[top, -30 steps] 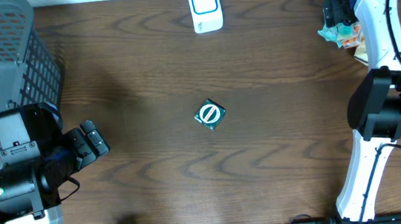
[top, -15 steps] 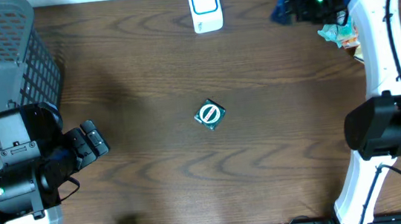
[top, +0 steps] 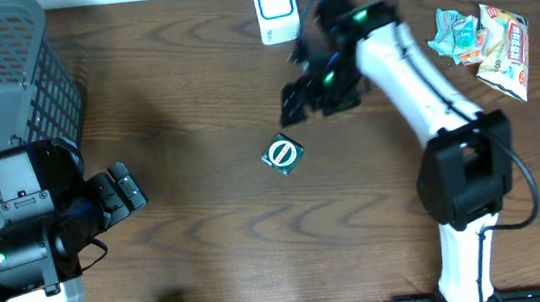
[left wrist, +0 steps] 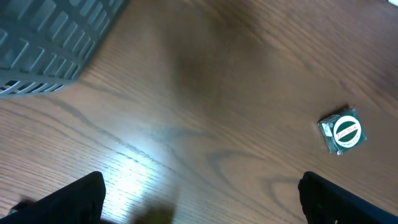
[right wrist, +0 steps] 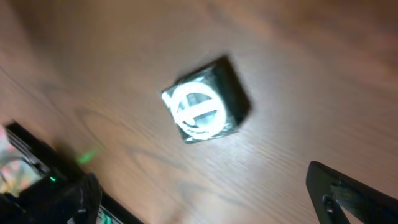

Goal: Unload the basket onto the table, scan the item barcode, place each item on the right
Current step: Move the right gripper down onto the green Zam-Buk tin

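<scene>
The item is a small dark green square packet with a white ring on top, lying flat mid-table. It also shows in the left wrist view, item, and blurred in the right wrist view, item. My right gripper is open just beyond and to the right of the item, nothing between its fingers. A white barcode scanner with a blue face stands at the far edge. At the left my left gripper stays open and empty, well away from the item. No barcode is visible.
A grey mesh basket fills the far left corner and shows as basket in the left wrist view. Crinkly snack packets lie at the far right.
My right arm has swung from the snack packets at the far right across to the middle, and is still moving, just beyond and to the right of the item. The left arm and the item have not moved.
</scene>
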{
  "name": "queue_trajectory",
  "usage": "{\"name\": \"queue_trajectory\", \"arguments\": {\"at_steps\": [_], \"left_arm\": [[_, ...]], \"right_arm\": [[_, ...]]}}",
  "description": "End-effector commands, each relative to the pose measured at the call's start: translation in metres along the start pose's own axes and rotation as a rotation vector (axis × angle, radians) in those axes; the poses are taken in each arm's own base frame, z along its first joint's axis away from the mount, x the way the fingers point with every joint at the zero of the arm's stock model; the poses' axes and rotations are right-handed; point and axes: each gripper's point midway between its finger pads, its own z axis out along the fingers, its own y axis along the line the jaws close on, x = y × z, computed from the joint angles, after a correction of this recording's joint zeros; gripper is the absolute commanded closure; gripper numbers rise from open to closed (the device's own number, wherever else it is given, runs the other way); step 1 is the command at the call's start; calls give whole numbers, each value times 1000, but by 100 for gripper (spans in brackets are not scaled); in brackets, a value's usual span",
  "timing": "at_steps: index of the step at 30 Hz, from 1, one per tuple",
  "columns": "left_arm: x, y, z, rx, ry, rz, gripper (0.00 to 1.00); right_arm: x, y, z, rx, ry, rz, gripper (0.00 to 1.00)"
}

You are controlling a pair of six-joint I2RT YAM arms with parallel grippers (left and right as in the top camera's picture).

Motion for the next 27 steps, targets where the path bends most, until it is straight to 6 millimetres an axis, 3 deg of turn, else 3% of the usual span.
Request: {"name": "queue_trajectory", "arguments": {"at_steps": [1,8,14,15,17,19,21,23,27], "left_arm": [[-1,4,0,-19,-3,-14,2],[-1,4,0,-19,-3,-14,2],[-1,4,0,-19,-3,-14,2],[-1,4,0,-19,-3,-14,2],[-1,4,0,-19,-3,-14,3],[-1,4,0,-19,-3,-14,2],[-1,4,0,-19,-3,-14,2],[-1,4,0,-19,-3,-14,3],[-1,4,0,-19,-3,-14,3]], "right_arm": [[13,9,28,28,53,-51,1],[38,29,56,57,137,25,1],[62,67,69,4,220,-1,1],[63,69,70,14,222,-10,5],[64,70,73,38,222,-27,25],[65,71,75,55,224,-36,39],[66,68,76,89,219,-23,63],[63,58,76,164,199,28,97],[54,44,79,265,135,123,99]]}}
